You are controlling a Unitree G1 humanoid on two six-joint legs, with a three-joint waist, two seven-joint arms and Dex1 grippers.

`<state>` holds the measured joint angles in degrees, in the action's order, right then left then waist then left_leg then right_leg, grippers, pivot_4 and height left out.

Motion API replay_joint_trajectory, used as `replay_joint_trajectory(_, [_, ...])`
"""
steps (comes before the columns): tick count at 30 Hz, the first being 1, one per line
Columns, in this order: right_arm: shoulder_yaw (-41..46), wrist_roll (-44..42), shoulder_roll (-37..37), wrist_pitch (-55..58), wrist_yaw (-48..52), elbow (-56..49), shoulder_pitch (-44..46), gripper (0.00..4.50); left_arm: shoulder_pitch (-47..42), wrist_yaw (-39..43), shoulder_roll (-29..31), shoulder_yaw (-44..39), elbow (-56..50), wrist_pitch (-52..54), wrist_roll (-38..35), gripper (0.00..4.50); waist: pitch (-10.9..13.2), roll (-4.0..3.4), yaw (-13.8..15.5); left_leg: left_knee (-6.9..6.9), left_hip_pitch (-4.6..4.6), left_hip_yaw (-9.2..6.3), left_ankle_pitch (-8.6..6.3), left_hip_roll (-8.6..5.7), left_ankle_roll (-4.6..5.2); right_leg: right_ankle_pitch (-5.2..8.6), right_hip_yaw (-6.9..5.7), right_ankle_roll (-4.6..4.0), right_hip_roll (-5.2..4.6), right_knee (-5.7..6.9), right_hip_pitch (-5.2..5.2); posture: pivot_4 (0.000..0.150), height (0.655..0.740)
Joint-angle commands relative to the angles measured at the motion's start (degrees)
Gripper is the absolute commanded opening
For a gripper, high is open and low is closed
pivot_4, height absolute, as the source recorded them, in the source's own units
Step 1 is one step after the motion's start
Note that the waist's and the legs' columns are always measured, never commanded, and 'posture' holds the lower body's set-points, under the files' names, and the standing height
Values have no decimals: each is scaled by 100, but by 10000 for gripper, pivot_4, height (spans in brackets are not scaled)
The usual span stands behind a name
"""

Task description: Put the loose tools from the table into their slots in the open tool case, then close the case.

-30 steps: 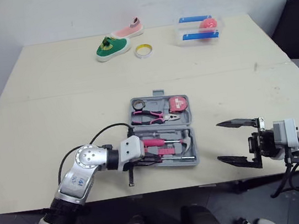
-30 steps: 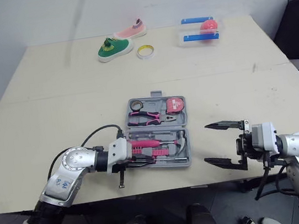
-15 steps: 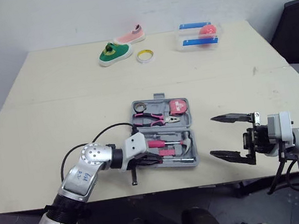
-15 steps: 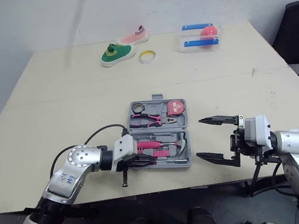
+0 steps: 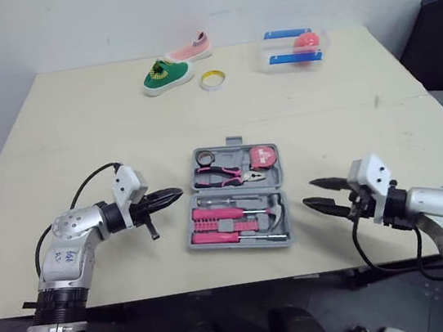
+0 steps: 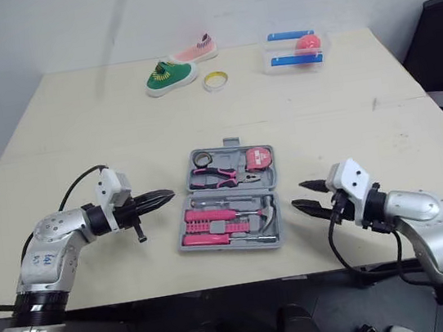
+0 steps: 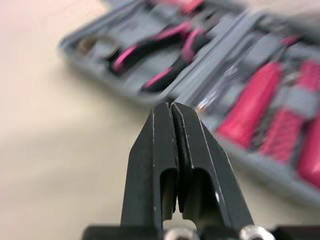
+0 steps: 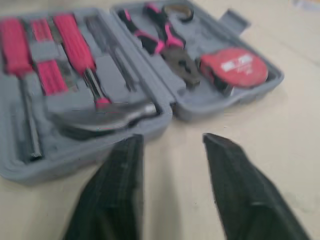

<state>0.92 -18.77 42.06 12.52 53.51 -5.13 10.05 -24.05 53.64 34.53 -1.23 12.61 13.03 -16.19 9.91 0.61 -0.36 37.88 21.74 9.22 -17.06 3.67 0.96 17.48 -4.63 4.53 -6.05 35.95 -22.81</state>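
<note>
Left gripper [image 5: 168,196] backed out of the near half of the tool case [image 5: 241,245] and sat at the case's 9 o'clock, fingers pressed together, holding nothing. Right gripper [image 5: 309,192] moved in to the case's 3 o'clock, fingers apart but narrower than before, also empty. Case lay open mid-table [image 5: 77,137], with pliers [image 5: 227,177] and tape measure [image 5: 262,157] in the 12 o'clock half and hammer [image 5: 273,208] and pink screwdrivers [image 5: 212,214] in the 6 o'clock half. I saw no loose tool near it, so I'd call slotting done and closing the step in hand. Next move likely needs a fingertip under one half's outer rim to fold it over the hinge while the other gripper braces the case against sliding.
</note>
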Motion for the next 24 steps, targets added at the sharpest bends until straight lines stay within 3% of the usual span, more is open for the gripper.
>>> replay_joint_trajectory(1, [-186, 370, -113, -257, -91, 333, 278, 3778, -175, -198, -165, 83, 168, -99, 181, 0, 1, 2, 13, 3, 5, 3, 0, 0, -1, -1, 0, 2, 0, 0, -5, 1500, 7400])
replay_joint_trajectory(2, [-287, 515, -140, -318, -114, 472, 365, 1652, -224, -273, -268, 114, 247, -115, 221, 0, 1, 2, 15, 8, 22, 3, 8, -2, -15, -2, -1, 4, -1, 1, -20, 1500, 7400])
replay_joint_trajectory(4, [-402, 705, -207, -486, -145, 699, 482, 1652, -295, -336, -402, 162, 334, -132, 276, 0, 1, 3, 29, 22, 68, 11, 15, -9, -13, -9, 3, 17, 14, 11, -67, 1500, 7400])
replay_joint_trajectory(15, [-702, 1148, -778, -1113, -230, 1537, 972, 1652, -710, -610, -896, 441, 986, -343, 691, 0, 3, 5, -40, 26, 60, 39, 22, -1, -12, -20, 29, 34, 39, 10, -73, 1500, 7400])
replay_joint_trajectory(24, [-952, 1250, -1041, -1550, 180, 2105, 1372, 1652, -284, 206, -812, 546, 420, -164, 350, 0, 2, 4, -125, 25, 59, 42, 21, -2, -12, -20, 32, 34, 35, 8, -71, 1500, 7400])
